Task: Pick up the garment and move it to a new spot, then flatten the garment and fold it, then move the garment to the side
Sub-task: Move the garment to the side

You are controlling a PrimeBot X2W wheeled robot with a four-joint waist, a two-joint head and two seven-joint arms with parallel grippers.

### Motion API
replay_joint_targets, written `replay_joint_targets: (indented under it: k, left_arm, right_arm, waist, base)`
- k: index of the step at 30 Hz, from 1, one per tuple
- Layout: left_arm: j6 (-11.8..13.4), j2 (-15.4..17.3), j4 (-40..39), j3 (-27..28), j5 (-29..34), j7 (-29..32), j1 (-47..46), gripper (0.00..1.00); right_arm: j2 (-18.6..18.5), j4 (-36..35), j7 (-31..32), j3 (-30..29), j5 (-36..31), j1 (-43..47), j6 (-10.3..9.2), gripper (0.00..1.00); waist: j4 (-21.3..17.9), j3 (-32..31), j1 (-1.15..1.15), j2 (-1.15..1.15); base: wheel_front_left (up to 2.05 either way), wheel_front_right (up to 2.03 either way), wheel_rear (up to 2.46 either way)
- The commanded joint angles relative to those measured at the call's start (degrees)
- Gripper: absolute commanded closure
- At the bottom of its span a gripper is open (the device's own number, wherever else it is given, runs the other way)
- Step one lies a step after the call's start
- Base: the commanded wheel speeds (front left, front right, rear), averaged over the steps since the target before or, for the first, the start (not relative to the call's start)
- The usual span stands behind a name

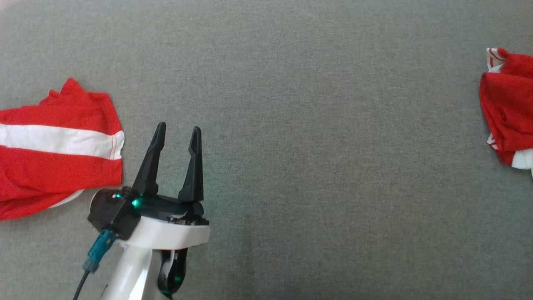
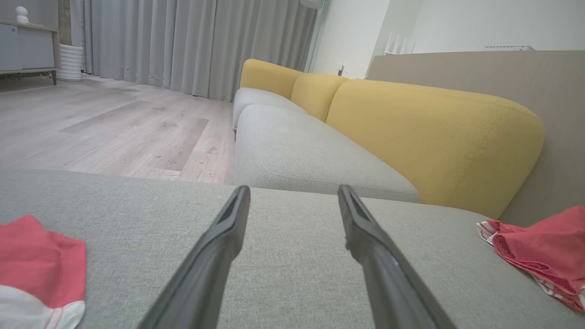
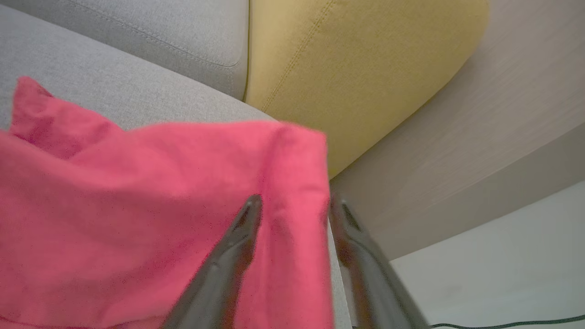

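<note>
R gripper [image 3: 295,203] fingers sit nearest the cam, spread apart and clamping nothing. Crumpled red garment [image 3: 137,205] has its edge fold running betw. the two fingers, w/ the rest spreading to their left in the R wrist view. L gripper [image 1: 178,127] is wide open and empty, w/ that garment well off to its right across bare grey cushion [image 1: 312,146]. Count: 2 red cloths, 2 grippers. White-striped red garment [image 1: 58,146] lies just left of L gripper. 3 yellow backrests [image 2: 434,137] are ahead of the L fingers.

striped garment [image 1: 58,141]: cut off left | crumpled garment [image 1: 506,104]: cut off right
</note>
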Motion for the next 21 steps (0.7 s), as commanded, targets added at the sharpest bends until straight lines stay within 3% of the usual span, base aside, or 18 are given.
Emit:
replay_joint_targets:
  k: [1,9,15,21]
  left_arm:
    - [0.09,0.14,-1.48,1.87,0.10,-0.29,-1.41,0.00]
    - [0.09,0.14,-1.23,2.42,-0.14,-0.29,-0.34,0.00]
    - [0.09,0.14,-1.44,3.01,-0.55,-0.29,1.22,0.00]
    - [0.09,0.14,-2.13,4.31,-0.67,-0.29,3.33,0.00]
  right_arm:
    - [-1.07,-1.13,-0.82,-0.03,-0.57,-0.78,0.37,0.00]
    - [4.41,-4.82,-3.23,-3.32,-0.99,-1.20,0.37,0.00]
    - [12.92,-13.54,-4.38,-1.73,1.73,0.31,0.37,0.00]
    - [22.78,-26.35,-4.62,2.18,10.70,6.68,0.37,0.00]
  waist:
    - [-0.18,-0.36,0.00,0.00]
    - [-1.32,-3.30,0.00,0.00]
    - [-2.63,-7.23,0.00,0.00]
    - [-4.05,-10.97,0.00,0.00]
  base:
    - [0.00,0.00,0.00]
    - [0.00,0.00,0.00]
    - [0.00,0.00,0.00]
    - [0.00,0.00,0.00]
